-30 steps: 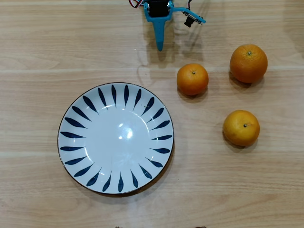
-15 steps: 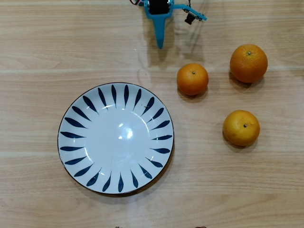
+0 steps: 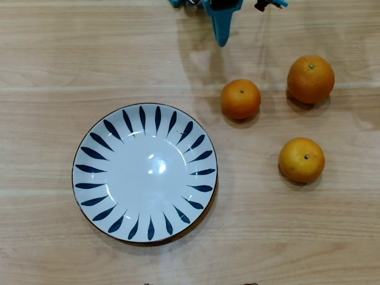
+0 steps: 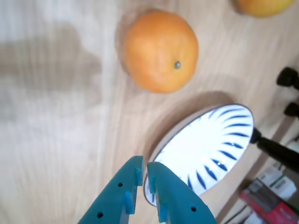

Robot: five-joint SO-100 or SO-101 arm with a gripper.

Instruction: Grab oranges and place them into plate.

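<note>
Three oranges lie on the wooden table to the right of the plate (image 3: 89,142) in the overhead view: a large deep-orange one (image 3: 310,79) at the back right, a smaller deep-orange one (image 3: 240,99) nearest the plate, and a yellower one (image 3: 301,159) in front. The plate is empty. My teal gripper (image 3: 221,37) hangs at the top edge, above the small orange and apart from it. In the wrist view the gripper (image 4: 144,169) has its fingers nearly together and holds nothing; the small orange (image 4: 161,50) lies beyond the tips, the plate (image 4: 212,149) to the right, the yellower orange (image 4: 264,5) at the top edge.
In the wrist view a black stand (image 4: 280,149) and boxes (image 4: 268,193) sit beyond the table's edge at the lower right. Bare wood surrounds the plate and oranges.
</note>
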